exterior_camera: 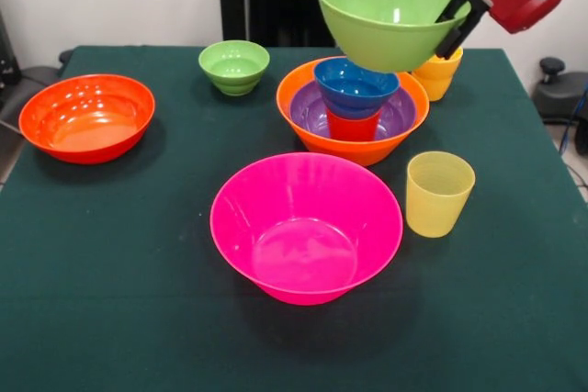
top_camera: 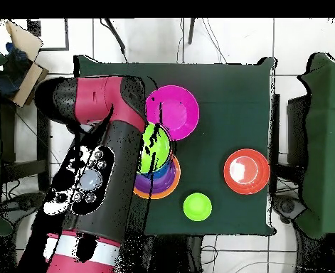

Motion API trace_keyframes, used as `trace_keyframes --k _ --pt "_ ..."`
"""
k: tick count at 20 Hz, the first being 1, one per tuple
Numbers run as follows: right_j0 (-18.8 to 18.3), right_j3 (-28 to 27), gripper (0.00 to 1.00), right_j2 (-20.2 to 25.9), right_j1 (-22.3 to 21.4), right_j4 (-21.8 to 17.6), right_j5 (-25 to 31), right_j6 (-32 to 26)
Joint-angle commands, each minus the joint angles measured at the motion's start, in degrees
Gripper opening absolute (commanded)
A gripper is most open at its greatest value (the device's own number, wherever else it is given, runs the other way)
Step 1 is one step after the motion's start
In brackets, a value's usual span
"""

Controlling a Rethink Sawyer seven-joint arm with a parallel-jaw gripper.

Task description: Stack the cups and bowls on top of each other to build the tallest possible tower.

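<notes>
My gripper [exterior_camera: 453,27] is shut on the right rim of the medium green bowl [exterior_camera: 386,14] and holds it tilted in the air, just above the tower. The tower is the large orange bowl [exterior_camera: 360,147] with the shallow purple bowl [exterior_camera: 401,113], a red-orange cup [exterior_camera: 353,125] and the small blue bowl [exterior_camera: 355,87] nested in it. In the overhead view the medium green bowl [top_camera: 157,146] hangs over the tower [top_camera: 161,182], beside my arm. A yellow cup [exterior_camera: 438,75] stands behind the tower. A paler yellow cup [exterior_camera: 438,193] stands in front of it to the right.
The large pink bowl [exterior_camera: 306,227] sits in the middle front of the dark green table [exterior_camera: 119,282]. The red-orange bowl [exterior_camera: 87,117] is at the left and the small green bowl [exterior_camera: 234,66] at the back. They also show in the overhead view: pink [top_camera: 176,110], red-orange [top_camera: 247,170], small green [top_camera: 197,206].
</notes>
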Motion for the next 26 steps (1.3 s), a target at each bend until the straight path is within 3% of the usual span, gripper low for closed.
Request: trace_keyframes --k 1,26 --pt "0.69 6.71 0.00 0.86 0.86 -0.17 -4.26 13.72" --pt "2.95 14.43 0.00 1.41 1.25 3.37 -14.97 12.50"
